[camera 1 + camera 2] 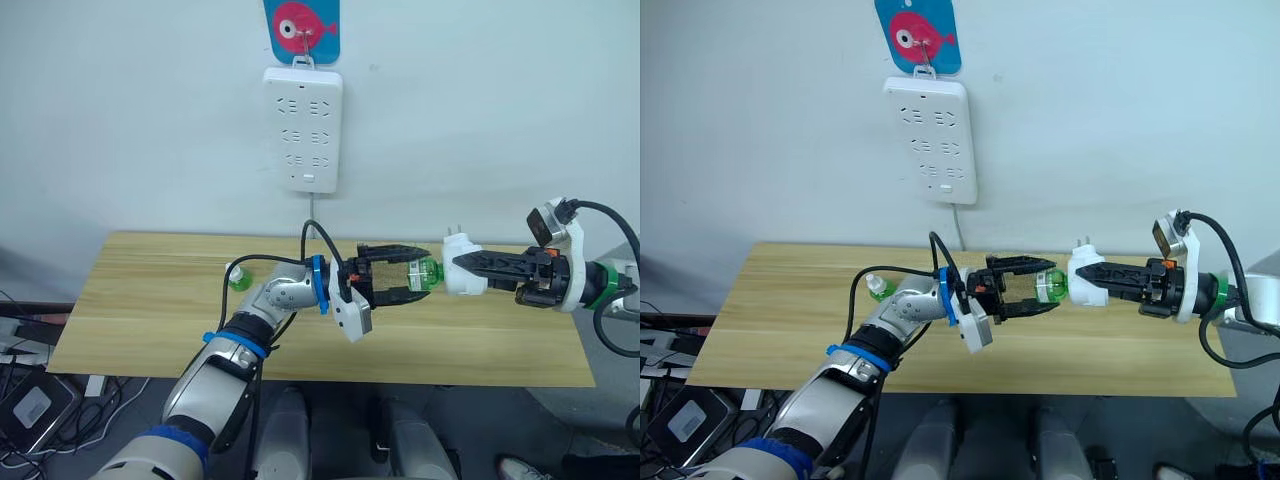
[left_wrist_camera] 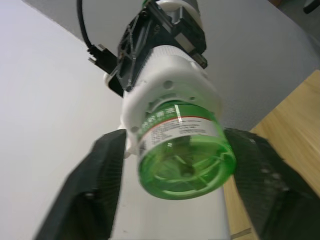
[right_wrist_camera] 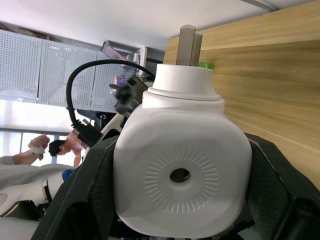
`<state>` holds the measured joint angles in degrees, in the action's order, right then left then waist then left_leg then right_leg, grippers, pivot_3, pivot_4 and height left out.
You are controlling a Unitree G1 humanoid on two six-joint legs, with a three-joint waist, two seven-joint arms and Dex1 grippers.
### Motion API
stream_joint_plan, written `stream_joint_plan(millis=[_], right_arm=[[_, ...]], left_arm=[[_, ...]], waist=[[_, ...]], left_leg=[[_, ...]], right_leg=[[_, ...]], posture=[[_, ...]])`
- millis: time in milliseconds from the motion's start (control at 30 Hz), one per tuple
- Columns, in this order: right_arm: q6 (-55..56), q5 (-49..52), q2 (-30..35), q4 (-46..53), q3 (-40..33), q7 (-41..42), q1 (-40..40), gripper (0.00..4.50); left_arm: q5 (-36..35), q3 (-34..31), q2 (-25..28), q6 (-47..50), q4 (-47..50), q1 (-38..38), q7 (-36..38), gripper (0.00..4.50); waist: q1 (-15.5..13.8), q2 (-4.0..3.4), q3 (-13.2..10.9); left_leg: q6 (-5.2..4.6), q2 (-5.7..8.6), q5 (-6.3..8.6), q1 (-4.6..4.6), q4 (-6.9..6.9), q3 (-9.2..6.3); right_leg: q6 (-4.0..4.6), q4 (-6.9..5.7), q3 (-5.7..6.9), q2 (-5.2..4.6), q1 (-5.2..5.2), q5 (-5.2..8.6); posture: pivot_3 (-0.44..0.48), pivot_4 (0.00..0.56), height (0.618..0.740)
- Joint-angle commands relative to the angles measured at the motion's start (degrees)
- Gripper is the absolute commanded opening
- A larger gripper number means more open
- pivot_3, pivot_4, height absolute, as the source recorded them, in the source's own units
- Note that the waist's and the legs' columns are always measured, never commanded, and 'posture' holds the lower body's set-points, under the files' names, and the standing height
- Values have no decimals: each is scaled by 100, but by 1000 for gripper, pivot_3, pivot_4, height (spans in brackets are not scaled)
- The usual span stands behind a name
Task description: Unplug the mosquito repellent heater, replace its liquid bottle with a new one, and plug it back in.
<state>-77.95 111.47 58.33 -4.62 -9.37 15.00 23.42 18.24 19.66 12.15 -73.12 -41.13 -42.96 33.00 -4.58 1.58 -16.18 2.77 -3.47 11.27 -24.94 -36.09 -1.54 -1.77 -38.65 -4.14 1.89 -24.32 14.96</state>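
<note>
- Landmark: wooden table [image 1: 150,300], standing against a white wall [image 1: 480,110].
- Mosquito repellent heater [image 1: 463,273] held in the air above the table's right half, lying sideways, plug prongs pointing up toward the wall.
- Right gripper [image 1: 470,268] clamped on the heater; in the right wrist view its black fingers [image 3: 95,185] press both flanks of the white body [image 3: 182,175], round vent hole facing the camera.
- Liquid bottle [image 1: 429,271], translucent green and capless, sticks out of the heater's left end, over the table's middle. Neck seated in the heater; printed label band visible in the left wrist view [image 2: 182,152].
- Left gripper [image 1: 415,272] over the table's centre, fingers spread apart, one on each side of the bottle. In the left wrist view both pads [image 2: 95,185] stand just off the green body; whether either one touches the bottle, cannot tell.
- New one [image 1: 238,277], green bottle with a white cap, stands on the table's left half near the back edge, well apart from both grippers.
- Power strip [image 1: 302,128], long and white, hangs on the wall above the table's back edge, under a blue card with a pink fish [image 1: 301,26]. Its cord drops toward the table.
- A person [image 3: 55,150] shows far off in the right wrist view, beyond the table.
</note>
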Motion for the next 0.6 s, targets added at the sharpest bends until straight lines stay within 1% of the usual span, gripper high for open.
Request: stream_joint_plan(millis=[33, 133, 200, 233, 267, 300, 333, 367, 400, 433, 467, 500, 533, 600], right_arm=[[-52, 153, 66, 190, -132, 179, 65, 3028], [-80, 153, 85, 183, -130, 221, 73, 3028], [-101, 153, 111, 190, -121, 246, 72, 3028], [-112, 153, 138, 207, -115, 261, 58, 3028], [-122, 153, 169, 226, -113, 277, 34, 3028], [-133, 153, 206, 245, -109, 294, 7, 3028], [-173, 153, 309, 347, -91, 337, -62, 3028], [-225, 153, 409, 465, -77, 413, -132, 3028], [-249, 153, 487, 557, -66, 478, -190, 3028], [-261, 153, 548, 632, -50, 563, -244, 3028], [-245, 153, 591, 745, -22, 613, -309, 3028], [-213, 153, 622, 838, 5, 643, -364, 3028], [-166, 153, 636, 913, 27, 661, -411, 3028], [-43, 153, 654, 996, 64, 672, -471, 3028]], left_arm=[[-62, 161, 27, 38, 38, -65, -114, 2267], [-179, 255, 35, 116, 77, -57, -130, 2267], [-507, 351, 25, 252, 118, -43, -17, 2267], [-952, 504, 29, 425, 208, 4, 244, 2267], [-1607, 684, 36, 782, 434, 109, 669, 2267], [-2396, 853, 56, 1390, 812, 271, 1247, 2267], [-3534, 895, 128, 2989, 1576, 513, 1845, 2267], [-4527, 930, 288, 4646, 2273, 687, 2263, 2267], [-5163, 928, 431, 5829, 2787, 801, 2486, 2267], [-5968, 902, 683, 7237, 3298, 858, 2585, 2267], [-6968, 814, 1006, 8822, 3576, 802, 2668, 2267], [-7721, 698, 1241, 10027, 3745, 749, 2748, 2267], [-8410, 545, 1410, 11060, 3788, 676, 2776, 2267], [-9047, 276, 1495, 12230, 3650, 550, 2630, 2267]], waist=[[0, 0, 0], [0, 0, 0], [1, 0, 0], [3, 0, 0], [4, 0, 0], [12, -1, 0], [20, -1, 0], [26, -1, 0], [38, -2, 0], [45, 0, -2], [57, 0, -2], [86, -1, -2], [131, -6, -4], [192, -19, -10]], left_leg=[[0, 0, 0, 0, 0, 1], [0, 0, 0, 1, 0, 0], [0, 0, 0, 1, 0, 0], [0, 0, 0, 2, 0, 0], [0, 0, 0, 2, 0, 0], [0, 0, 0, 2, 0, 0], [0, 0, 0, 2, 0, 1], [0, -1, 0, 4, 0, 2], [0, -1, 0, 3, 1, 0], [1, -4, 0, 3, 1, -7], [1, -9, 0, 2, 0, -22], [1, -12, -1, 3, 0, -38], [0, -14, -1, 4, -1, -55], [-2, -16, -1, 8, -1, -80]], right_leg=[[0, 0, 0, 0, 0, 0], [1, -2, 0, 0, 1, 0], [2, -4, 0, 0, 1, -1], [2, -5, 0, 0, 1, -1], [2, -6, 0, 0, 0, -1], [2, -7, 0, 0, 0, -1], [2, -7, -1, 0, 1, -1], [15, -13, -1, 0, -1, -9], [24, -13, 0, 0, 0, -14], [25, -22, 5, -3, -1, -13], [21, -24, 17, 1, -1, -8], [5, -27, 29, 8, 1, 5], [7, -33, 39, 14, 2, 7], [14, -35, 57, 26, 7, 12]], posture=[[188, 272, 740], [186, 270, 740], [186, 270, 740], [186, 270, 740], [187, 272, 740], [187, 272, 740], [187, 272, 740], [187, 272, 740], [188, 273, 740], [188, 273, 740], [188, 273, 740], [188, 273, 740], [188, 273, 740], [193, 277, 740]])
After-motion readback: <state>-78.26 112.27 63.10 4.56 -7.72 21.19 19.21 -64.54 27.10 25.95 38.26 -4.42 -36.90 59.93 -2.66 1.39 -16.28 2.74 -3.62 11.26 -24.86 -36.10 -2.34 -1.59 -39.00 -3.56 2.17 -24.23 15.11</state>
